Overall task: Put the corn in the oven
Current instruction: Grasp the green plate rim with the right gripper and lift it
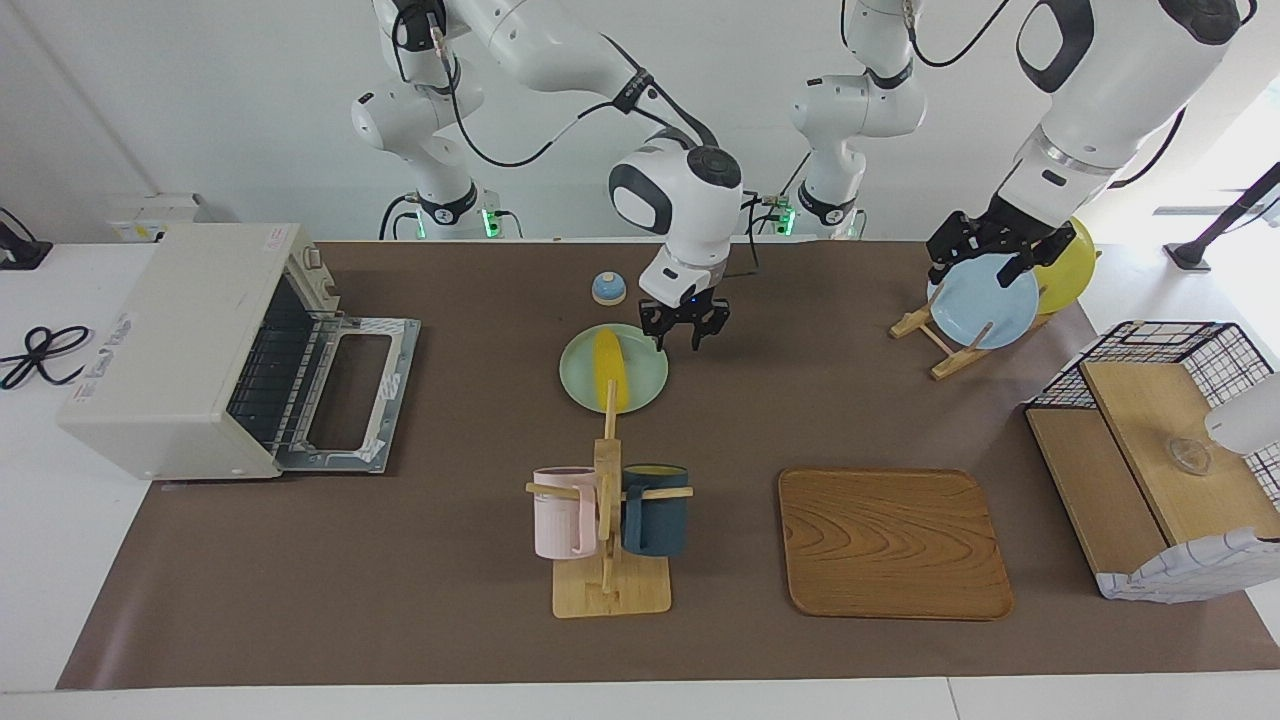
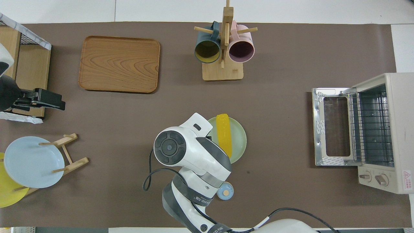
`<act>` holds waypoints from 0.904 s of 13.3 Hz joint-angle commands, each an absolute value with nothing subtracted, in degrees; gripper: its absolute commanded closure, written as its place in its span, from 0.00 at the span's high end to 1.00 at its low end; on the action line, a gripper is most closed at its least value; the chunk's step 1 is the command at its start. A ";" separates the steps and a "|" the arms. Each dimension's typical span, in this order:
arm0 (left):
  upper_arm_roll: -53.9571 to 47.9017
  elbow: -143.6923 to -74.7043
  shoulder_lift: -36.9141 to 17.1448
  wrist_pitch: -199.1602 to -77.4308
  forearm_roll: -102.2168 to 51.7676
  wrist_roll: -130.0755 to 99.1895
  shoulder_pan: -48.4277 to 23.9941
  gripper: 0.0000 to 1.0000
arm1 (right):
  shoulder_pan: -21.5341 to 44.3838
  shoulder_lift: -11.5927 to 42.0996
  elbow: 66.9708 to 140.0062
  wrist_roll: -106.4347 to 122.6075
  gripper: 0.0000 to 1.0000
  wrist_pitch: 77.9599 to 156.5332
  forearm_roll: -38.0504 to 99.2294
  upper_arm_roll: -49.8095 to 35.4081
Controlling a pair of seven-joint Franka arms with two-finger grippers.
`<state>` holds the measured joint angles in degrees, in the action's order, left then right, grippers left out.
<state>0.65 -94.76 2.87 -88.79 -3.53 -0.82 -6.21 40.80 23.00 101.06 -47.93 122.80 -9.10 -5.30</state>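
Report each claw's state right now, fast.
Left claw: open, empty, high up by the wooden shelf.
Right claw: open, holding nothing, at the green plate's edge beside the corn.

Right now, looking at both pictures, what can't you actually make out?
- Overhead view: the right gripper, at the green plate's edge, is hidden under its own arm, which also covers part of the plate.
- Facing view: the mug rack's post hides the corn's end farthest from the robots.
- Overhead view: the left gripper, by the wooden shelf, has its arm cut off by the edge.
- Facing view: the oven's depths are too dark.
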 commanded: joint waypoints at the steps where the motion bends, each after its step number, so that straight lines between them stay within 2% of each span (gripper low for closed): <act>1: 0.44 -97.54 5.70 -86.75 -1.15 -0.09 -6.94 1.00 | 41.91 23.38 103.35 -49.13 0.55 125.76 -11.60 -5.36; 4: 0.09 -97.91 5.71 -88.06 -0.18 -0.09 -7.12 1.00 | 41.66 23.29 105.90 -49.22 0.55 127.87 -13.01 -5.27; 7: -0.09 -93.79 2.91 -88.60 -0.70 -0.62 -7.21 1.00 | 41.84 22.41 109.07 -49.22 0.53 129.29 -13.01 -5.27; 8: 0.09 -93.08 2.64 -87.81 -0.36 -0.35 -7.73 1.00 | 41.92 22.41 109.16 -49.13 0.48 129.03 -13.27 -5.27; 10: 0.09 -93.34 2.72 -87.71 -0.18 -0.26 -7.82 1.00 | 41.92 21.71 110.91 -49.13 0.32 128.85 -14.84 -5.27; 12: -0.35 -93.17 2.73 -88.06 -0.18 0.17 -6.86 1.00 | 41.92 21.53 111.36 -49.13 0.00 128.24 -15.64 -5.27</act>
<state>-0.35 -94.72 3.55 -88.21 -1.45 -0.76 -7.01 41.88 22.89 108.69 -47.94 128.34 -13.55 -5.38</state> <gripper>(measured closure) 0.000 0.714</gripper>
